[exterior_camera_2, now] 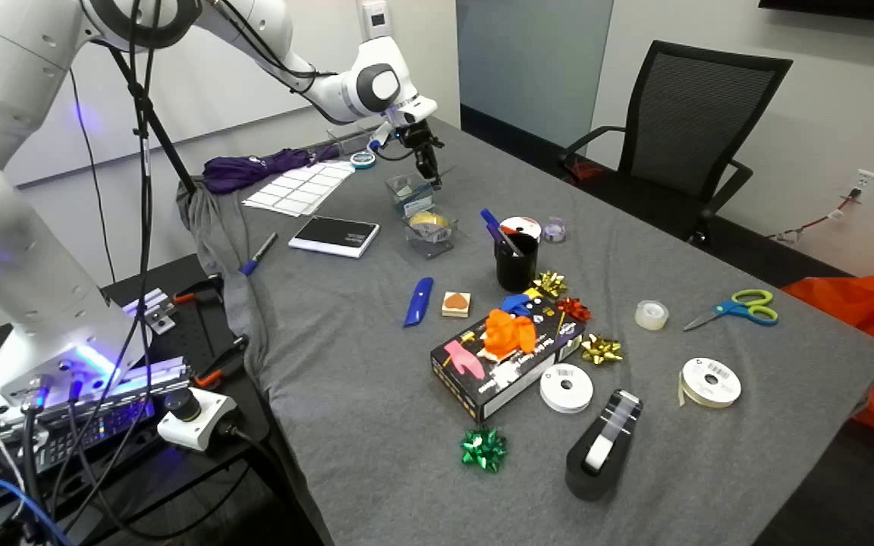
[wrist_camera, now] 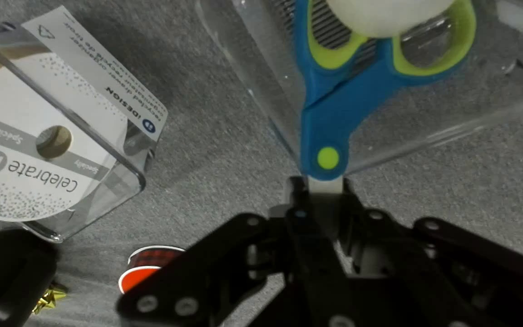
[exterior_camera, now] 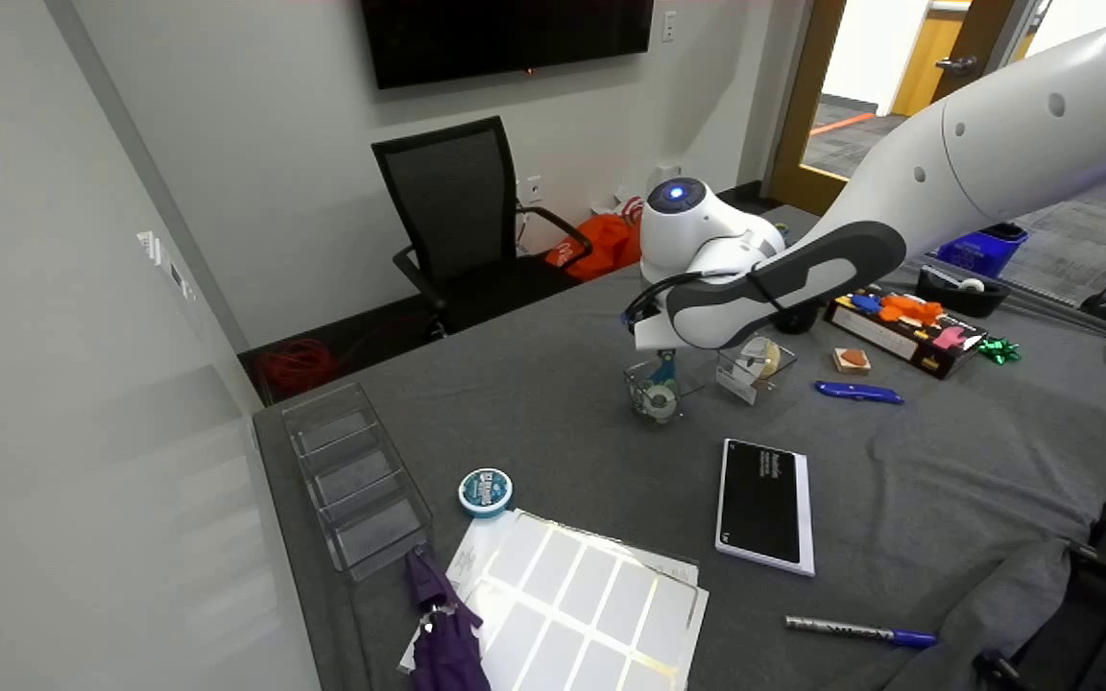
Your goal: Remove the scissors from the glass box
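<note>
Removal of the blue-and-lime scissors point(wrist_camera: 327, 122) from the clear box point(wrist_camera: 443, 135), judged to be about half completed. The blades are held just beyond the pivot by the Robotiq gripper point(wrist_camera: 323, 186), whose fingers are drawn together with only the blades between them. The finger loops are directed downward and, in the wrist view, are seen within the outline of the box, where they are partly covered by a whitish rounded object point(wrist_camera: 391, 16); whether the floor of the box is touched by them cannot be told. The grasp is thus taken as done, the extraction as not yet done. Left, by inference, are a lift until the loops are past the rim, a lowering onto the grey-clothed table point(exterior_camera: 534, 422), and the release. A second pair of scissors point(exterior_camera_2: 733, 309), similarly coloured, is shown in an exterior view, well apart on that table, and is not to be taken for the target.
</note>
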